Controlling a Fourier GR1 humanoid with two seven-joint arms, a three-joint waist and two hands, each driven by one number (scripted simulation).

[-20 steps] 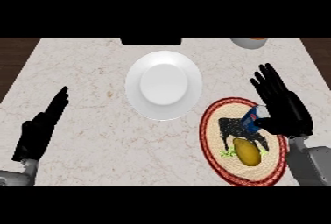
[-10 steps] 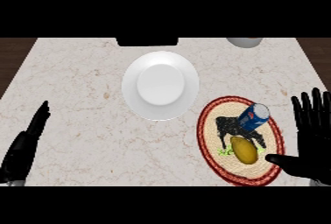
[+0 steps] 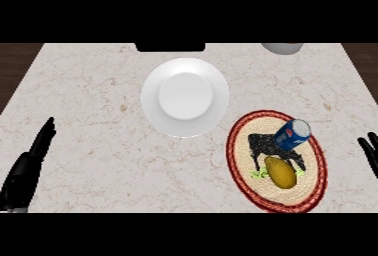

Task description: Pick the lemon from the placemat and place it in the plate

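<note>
A yellow lemon (image 3: 281, 172) lies on the lower middle of a round woven placemat (image 3: 247, 161) with a red rim and a black cow picture, at the right of the counter. A white plate (image 3: 185, 96) sits upper centre, nothing on it. My left hand (image 3: 28, 166) rests at the lower left edge, fingers straight and pointing up, far from the lemon. Only the fingertips of my right hand (image 3: 368, 151) show at the right edge, to the right of the placemat and apart from it.
A blue soda can (image 3: 293, 134) stands on the placemat just above the lemon. A grey cup (image 3: 283, 47) sits at the counter's far right edge, and a dark object (image 3: 170, 46) at the far middle edge. Dark floor borders the marble counter at both upper sides.
My right hand has slid from over the placemat's right side out to the right edge, uncovering the can. My left hand has dropped lower and further left. The lemon has not moved.
</note>
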